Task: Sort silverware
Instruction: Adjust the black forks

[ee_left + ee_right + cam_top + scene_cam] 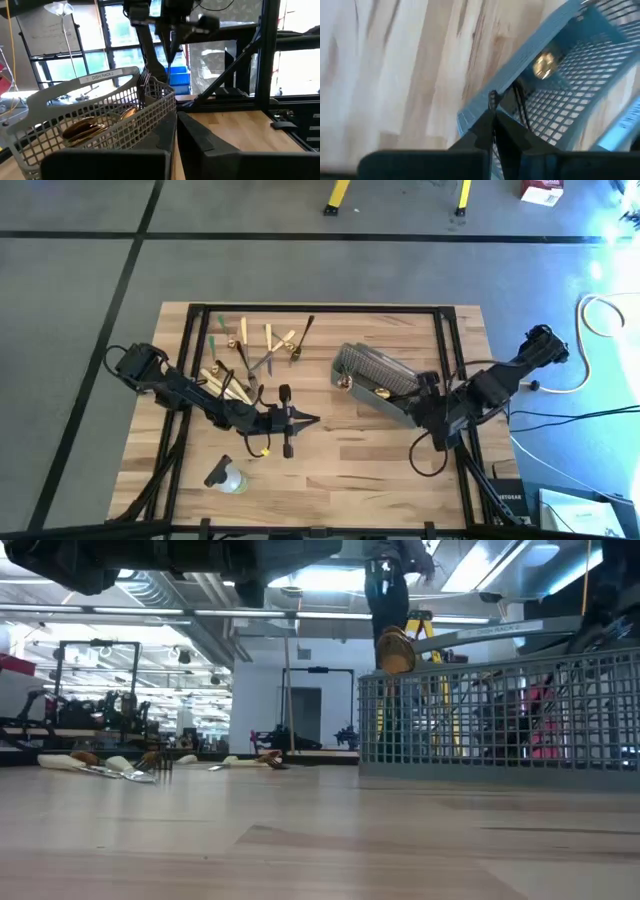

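At the rim of the wire basket (375, 365), found the right gripper (493, 117) with fingertips pinched together; could not make out whether anything thin sat between them, the tips being blurred against the mesh. Just past those tips, saw a gold spoon (543, 65) lying inside the basket, its handle hidden. From the left wrist view, counted more gold pieces (82, 130) low in the basket behind the wire, and a dark fork (144, 79) with tines showing above the rim, its lower end lost in the mesh. Nearer the table's (360, 470) middle, caught the left gripper (312, 420) hanging over bare wood, fingers closed to a point and gripping nothing visible. Behind that arm, noted the loose silverware (250, 350) scattered on the wood: tan, black and a green piece (217, 340), several partly covered by the arm and too tangled to count. By the table's front edge, spotted a clear bottle (228, 478) lying on its side.
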Robot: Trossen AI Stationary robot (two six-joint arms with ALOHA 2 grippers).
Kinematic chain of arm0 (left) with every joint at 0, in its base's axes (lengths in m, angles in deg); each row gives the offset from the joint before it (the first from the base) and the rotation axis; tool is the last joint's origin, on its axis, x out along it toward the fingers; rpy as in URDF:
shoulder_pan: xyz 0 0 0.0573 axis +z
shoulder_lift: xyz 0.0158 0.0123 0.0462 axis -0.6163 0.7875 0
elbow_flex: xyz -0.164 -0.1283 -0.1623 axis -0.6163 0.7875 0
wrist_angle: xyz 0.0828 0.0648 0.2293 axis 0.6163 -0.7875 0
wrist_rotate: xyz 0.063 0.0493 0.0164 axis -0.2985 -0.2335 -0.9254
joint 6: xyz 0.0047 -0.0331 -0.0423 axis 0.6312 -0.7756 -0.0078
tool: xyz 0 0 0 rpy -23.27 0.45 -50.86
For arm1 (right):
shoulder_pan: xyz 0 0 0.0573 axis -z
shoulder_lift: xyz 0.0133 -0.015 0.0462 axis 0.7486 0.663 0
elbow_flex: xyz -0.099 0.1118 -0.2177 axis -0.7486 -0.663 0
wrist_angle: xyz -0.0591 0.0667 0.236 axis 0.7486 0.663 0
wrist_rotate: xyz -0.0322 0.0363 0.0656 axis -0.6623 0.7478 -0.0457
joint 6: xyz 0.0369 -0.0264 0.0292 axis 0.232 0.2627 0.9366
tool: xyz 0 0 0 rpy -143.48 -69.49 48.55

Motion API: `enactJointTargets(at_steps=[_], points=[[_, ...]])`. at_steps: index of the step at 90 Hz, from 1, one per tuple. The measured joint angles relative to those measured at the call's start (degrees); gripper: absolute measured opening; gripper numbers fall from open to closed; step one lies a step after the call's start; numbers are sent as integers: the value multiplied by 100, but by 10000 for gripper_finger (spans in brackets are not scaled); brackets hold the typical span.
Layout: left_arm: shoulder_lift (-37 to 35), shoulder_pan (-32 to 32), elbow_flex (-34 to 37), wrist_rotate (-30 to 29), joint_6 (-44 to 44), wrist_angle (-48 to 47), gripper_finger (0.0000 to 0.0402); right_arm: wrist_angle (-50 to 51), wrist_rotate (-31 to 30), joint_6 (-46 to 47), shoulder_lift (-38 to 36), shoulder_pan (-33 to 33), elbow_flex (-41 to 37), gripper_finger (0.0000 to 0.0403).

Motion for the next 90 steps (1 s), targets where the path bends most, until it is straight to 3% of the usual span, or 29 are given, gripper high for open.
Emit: enactJointTargets(at_steps=[24,47,67,80,90], points=[[0,-2,0,0,0,7,0,385,-223,930,0,182,422,0],[0,-12,2,0,-2,7,0,369,-210,2706,-91,1035,424,0],[0,-13,2,32,44,5,0,882,-74,3749,-109,1165,424,0],[0,-13,2,37,57,2,0,751,-146,4239,-141,1163,422,0],[0,-13,2,41,132,1,0,108,-269,4270,-212,1163,422,0]])
